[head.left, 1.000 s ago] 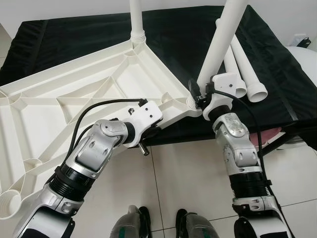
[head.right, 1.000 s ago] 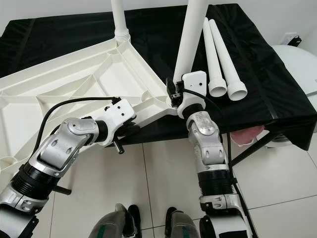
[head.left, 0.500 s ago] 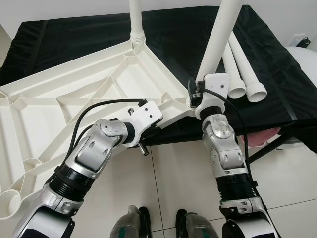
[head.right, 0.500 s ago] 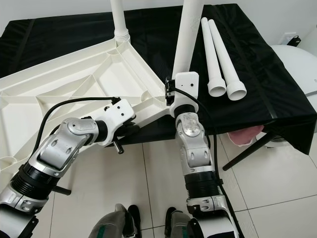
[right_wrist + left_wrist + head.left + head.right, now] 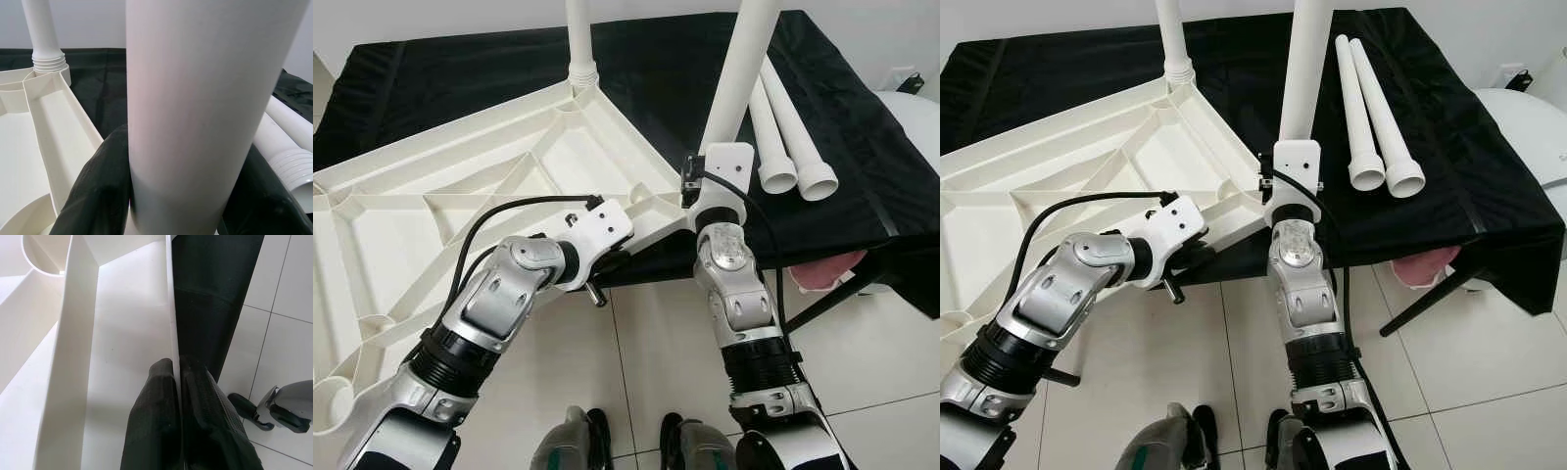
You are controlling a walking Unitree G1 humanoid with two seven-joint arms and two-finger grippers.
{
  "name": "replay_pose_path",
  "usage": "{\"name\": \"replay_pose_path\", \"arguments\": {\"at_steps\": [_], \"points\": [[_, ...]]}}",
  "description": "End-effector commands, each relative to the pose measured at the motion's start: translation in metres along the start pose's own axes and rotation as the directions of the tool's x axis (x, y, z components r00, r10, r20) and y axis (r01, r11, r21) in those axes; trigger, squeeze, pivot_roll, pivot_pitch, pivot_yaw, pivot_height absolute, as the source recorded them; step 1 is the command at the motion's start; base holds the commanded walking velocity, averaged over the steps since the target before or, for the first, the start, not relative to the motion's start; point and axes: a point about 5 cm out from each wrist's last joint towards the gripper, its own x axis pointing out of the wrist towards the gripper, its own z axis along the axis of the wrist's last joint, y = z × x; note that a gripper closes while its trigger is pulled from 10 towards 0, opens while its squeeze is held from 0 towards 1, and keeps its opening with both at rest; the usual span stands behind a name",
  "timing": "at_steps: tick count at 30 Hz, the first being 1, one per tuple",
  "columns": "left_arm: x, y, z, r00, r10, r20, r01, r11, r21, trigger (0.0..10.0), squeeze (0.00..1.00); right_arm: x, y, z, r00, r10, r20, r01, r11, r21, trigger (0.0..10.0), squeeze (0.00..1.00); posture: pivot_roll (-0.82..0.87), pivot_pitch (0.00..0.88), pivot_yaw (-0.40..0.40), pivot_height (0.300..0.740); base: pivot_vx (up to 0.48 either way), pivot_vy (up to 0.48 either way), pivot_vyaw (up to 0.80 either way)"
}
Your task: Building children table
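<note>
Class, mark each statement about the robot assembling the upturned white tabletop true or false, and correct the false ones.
1. The right gripper holds a white leg. True.
2. Three loose legs lie on the black cloth. False: two loose legs lie there.
3. The left gripper pinches the tabletop rim. True.
4. No leg stands in the far corner. False: a far leg stands there.
</note>
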Motion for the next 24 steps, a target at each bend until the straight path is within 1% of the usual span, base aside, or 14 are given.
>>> {"name": "replay_pose_path", "arguments": {"at_steps": [1,9,17,18,19,20,21,22,23,24], "points": [[0.001,-0.002,-0.001,1.000,0.011,-0.007,-0.011,1.000,0.014,10.0,0.00,-0.006,0.005,-0.006,1.000,-0.012,-0.016,0.012,1.000,0.002,10.0,0.00,-0.07,0.186,0.029,0.740,0.000,0.000,0.00],[0.001,-0.002,-0.001,1.000,0.011,-0.009,-0.011,1.000,0.016,10.0,0.00,-0.012,-0.003,-0.011,0.996,-0.087,-0.026,0.088,0.996,0.017,10.0,0.00,-0.07,0.189,0.034,0.740,0.000,0.000,0.00],[0.000,0.000,-0.001,1.000,0.012,-0.010,-0.012,1.000,0.019,10.0,0.00,-0.014,-0.007,-0.013,0.993,-0.117,-0.032,0.118,0.992,0.031,10.0,0.00,-0.07,0.181,0.035,0.740,0.000,0.000,0.00],[0.000,-0.001,-0.001,1.000,0.011,-0.009,-0.011,1.000,0.020,10.0,0.00,-0.014,-0.007,-0.013,0.993,-0.117,-0.032,0.118,0.992,0.034,10.0,0.06,-0.07,0.181,0.035,0.740,0.000,0.000,0.00],[0.000,-0.001,-0.001,1.000,0.011,-0.009,-0.011,1.000,0.020,10.0,0.00,-0.014,-0.007,-0.013,0.993,-0.117,-0.032,0.118,0.992,0.034,10.0,0.06,-0.07,0.181,0.035,0.740,0.000,0.000,0.00],[0.001,-0.001,-0.001,1.000,0.011,-0.009,-0.011,1.000,0.021,10.0,0.00,-0.013,-0.007,-0.013,0.993,-0.114,-0.032,0.115,0.993,0.037,10.0,0.50,-0.07,0.177,0.037,0.740,0.000,0.000,0.00],[0.001,-0.001,-0.001,1.000,0.011,-0.009,-0.011,1.000,0.021,10.0,0.00,-0.013,-0.007,-0.013,0.993,-0.114,-0.032,0.115,0.993,0.037,10.0,0.50,-0.07,0.177,0.037,0.740,0.000,0.000,0.00],[0.001,-0.001,-0.001,1.000,0.011,-0.009,-0.010,1.000,0.022,10.0,0.00,-0.013,-0.007,-0.013,0.993,-0.112,-0.030,0.113,0.993,0.038,10.0,1.00,-0.07,0.175,0.037,0.740,0.000,0.000,0.00],[0.001,0.000,-0.001,1.000,0.011,-0.009,-0.010,1.000,0.023,10.0,0.00,-0.012,-0.006,-0.013,0.995,-0.100,-0.026,0.101,0.994,0.036,10.0,0.68,-0.07,0.173,0.038,0.740,0.000,0.000,0.00],[0.001,0.000,-0.001,1.000,0.011,-0.009,-0.010,1.000,0.023,10.0,0.00,-0.011,-0.006,-0.012,0.995,-0.092,-0.024,0.093,0.995,0.035,10.0,0.68,-0.07,0.173,0.038,0.740,0.000,0.000,0.00]]}}
